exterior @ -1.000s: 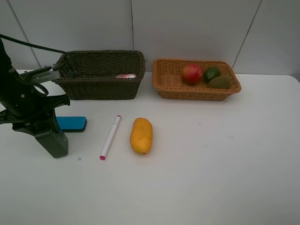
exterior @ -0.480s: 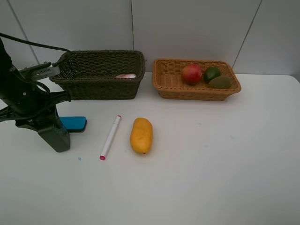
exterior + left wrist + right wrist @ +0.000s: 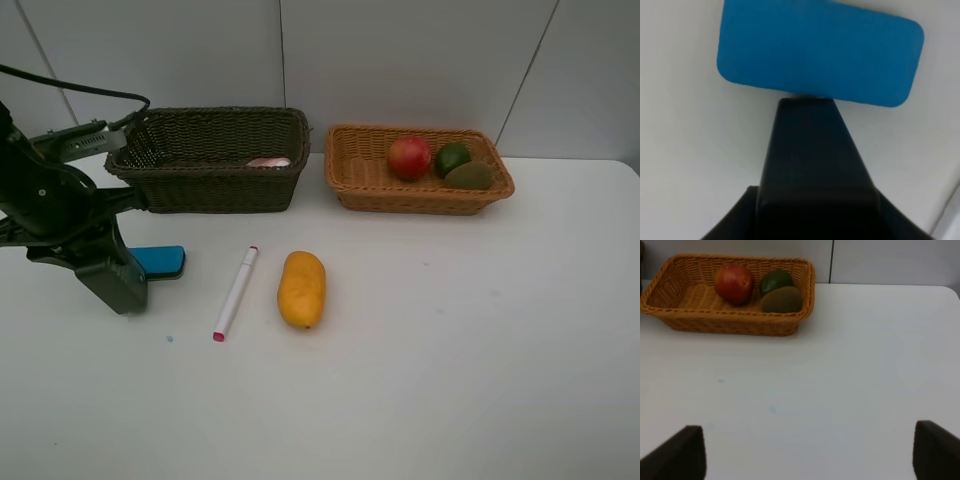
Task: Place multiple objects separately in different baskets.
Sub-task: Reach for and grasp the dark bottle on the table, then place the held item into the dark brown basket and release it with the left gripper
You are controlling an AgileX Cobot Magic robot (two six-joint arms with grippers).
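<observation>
Moving together with its load, the left gripper is carrying the dark green pump bottle upward and a little toward the back of the table, compared with one second ago; everything else is lying where it was. Its jaws are staying clamped on the upper part of the bottle, which is hanging tilted and, judging by the high view, is coming clear of the table. In the left wrist view the bottle is filling the centre, with the blue flat eraser lying just beyond it. The right gripper is waiting with its fingers wide apart and nothing between them. The red apple-like fruit, green lime and brown kiwi are sitting in the light orange-tan basket, and the pink small bottle is lying in the dark olive-brown basket. The eraser, the white pink-tipped marker and the yellow-orange mango are lying loose on the table, so the sorting is looking roughly half done. Judged from this, the lift is starting the bottle's transfer, most likely into the dark basket beside the arm, and the tilt is calling for a firm hold
</observation>
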